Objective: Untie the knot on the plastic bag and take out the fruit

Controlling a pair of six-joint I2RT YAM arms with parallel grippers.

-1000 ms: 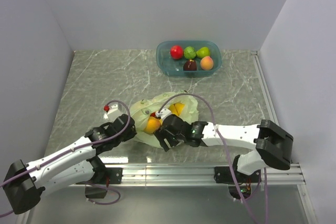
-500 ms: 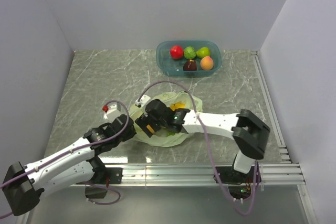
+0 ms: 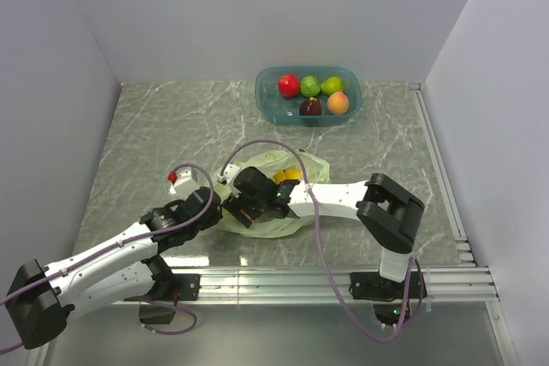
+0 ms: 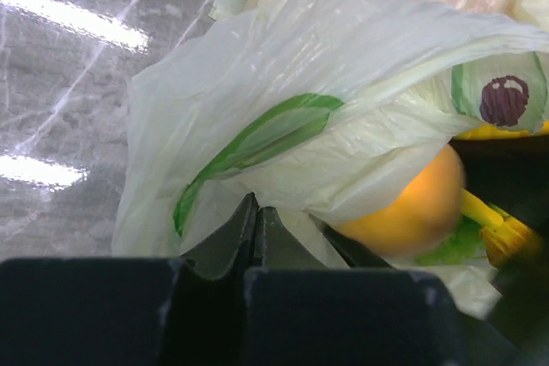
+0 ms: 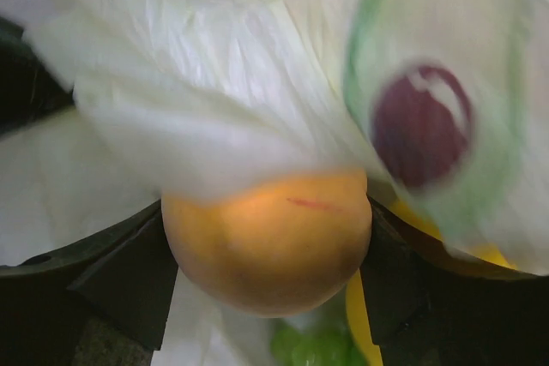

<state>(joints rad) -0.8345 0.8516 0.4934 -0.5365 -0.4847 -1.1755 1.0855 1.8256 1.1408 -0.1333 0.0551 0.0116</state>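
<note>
The pale yellow-green plastic bag lies crumpled near the table's front, its mouth toward the arms. No knot shows. My left gripper is shut on a fold of the bag's plastic at its left edge; in the top view the left gripper touches the bag. My right gripper is inside the bag mouth. Its fingers press both sides of the round orange fruit. The yellow banana bunch and green grapes lie behind it in the bag.
A teal bowl at the back holds a red apple, two green fruits, a dark purple fruit and a peach-coloured fruit. Walls close in the left, back and right. A metal rail runs along the front edge.
My right arm has swung left over the bag. Its gripper has moved from the bag's front edge onto the orange fruit. The left gripper has stayed on the bag.
</note>
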